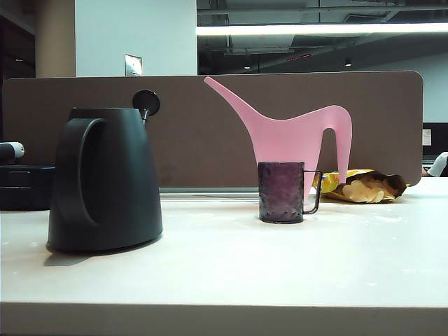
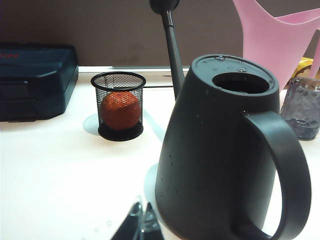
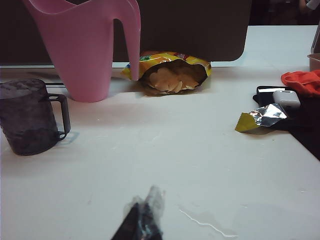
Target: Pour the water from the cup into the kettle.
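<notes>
A purple cup [image 1: 281, 192] stands upright at centre frame on a white table [image 1: 231, 266]; the black kettle [image 1: 105, 180] sits well left. Left gripper [image 2: 141, 220] and right gripper [image 3: 144, 216] hover low, fingertips pressed together, holding nothing.

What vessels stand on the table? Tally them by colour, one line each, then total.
Black: 1, the kettle
Pink: 1, the watering can
Purple: 1, the cup
Total: 3

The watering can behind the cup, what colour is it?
The watering can is plain pink, clearest in the exterior view.
</notes>
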